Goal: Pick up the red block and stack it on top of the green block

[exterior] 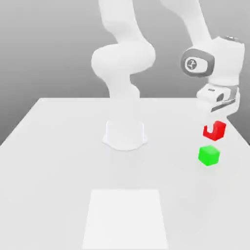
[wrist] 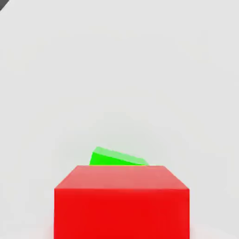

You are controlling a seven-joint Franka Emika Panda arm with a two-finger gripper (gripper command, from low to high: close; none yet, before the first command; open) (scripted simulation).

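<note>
In the exterior view my gripper (exterior: 213,126) is shut on the red block (exterior: 220,130) and holds it in the air at the exterior view's right. One white finger covers part of the block's left front side. The green block (exterior: 209,155) rests on the white table (exterior: 58,156), just below the red one and slightly toward the exterior view's left, with a small gap between them. In the hand view the red block (wrist: 121,205) sits close to the camera, and the green block (wrist: 116,158) peeks out from behind its top edge.
The arm's round white base (exterior: 125,134) stands mid-table, to the left of the blocks in the exterior view. A paler rectangular patch (exterior: 126,219) lies at the table's front. The table's right edge runs close past the green block.
</note>
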